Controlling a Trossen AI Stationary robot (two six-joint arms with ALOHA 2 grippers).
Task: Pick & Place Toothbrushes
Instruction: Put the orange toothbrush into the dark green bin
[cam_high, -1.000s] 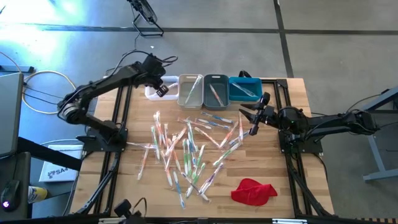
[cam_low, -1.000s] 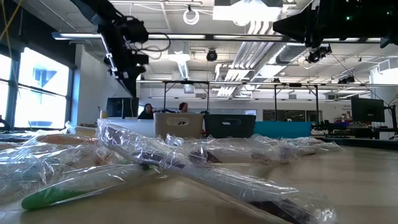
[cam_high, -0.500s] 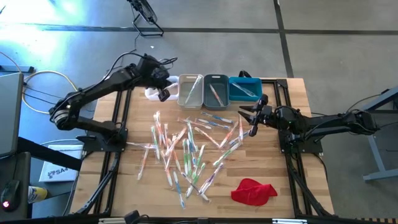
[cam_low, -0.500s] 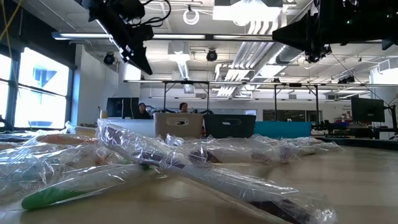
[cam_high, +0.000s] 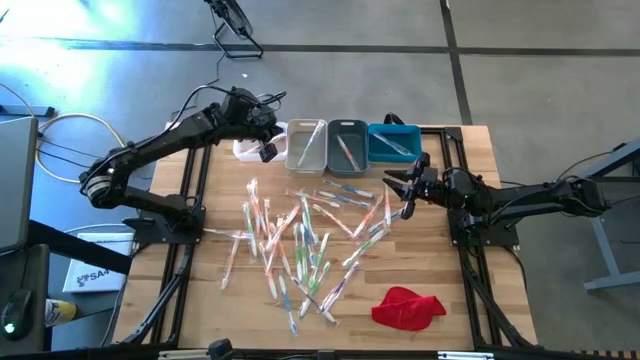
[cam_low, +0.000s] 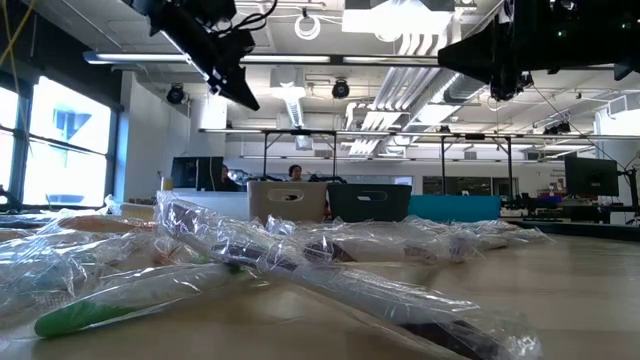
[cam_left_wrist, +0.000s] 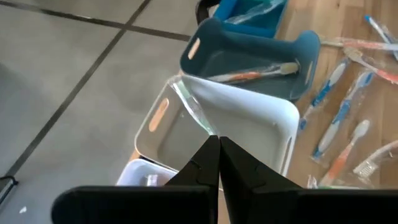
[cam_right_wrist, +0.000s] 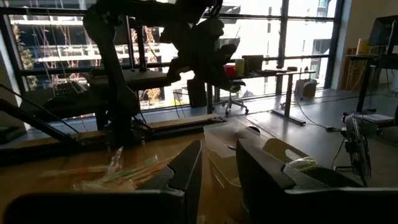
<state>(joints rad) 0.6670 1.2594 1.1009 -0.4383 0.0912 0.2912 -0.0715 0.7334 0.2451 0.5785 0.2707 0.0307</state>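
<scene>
Clear wrappers glint across the brushes (cam_high: 300, 235) strewn over mid-table (cam_high: 440, 250). From above, my left gripper (cam_high: 266, 150) has swung from the white bin (cam_high: 250, 148) at 11 o'clock toward the beige bin (cam_high: 306, 145); my right gripper (cam_high: 403, 190) waits at 2 o'clock beside the pile. At table height, my left gripper (cam_low: 240, 92) has risen and carries nothing. My left wrist shows my fingers (cam_left_wrist: 208, 163) pressed together, empty, over the beige bin. My right fingers (cam_right_wrist: 186, 168) stand slightly apart, holding nothing. I judge one drop finished; the next brush awaits.
</scene>
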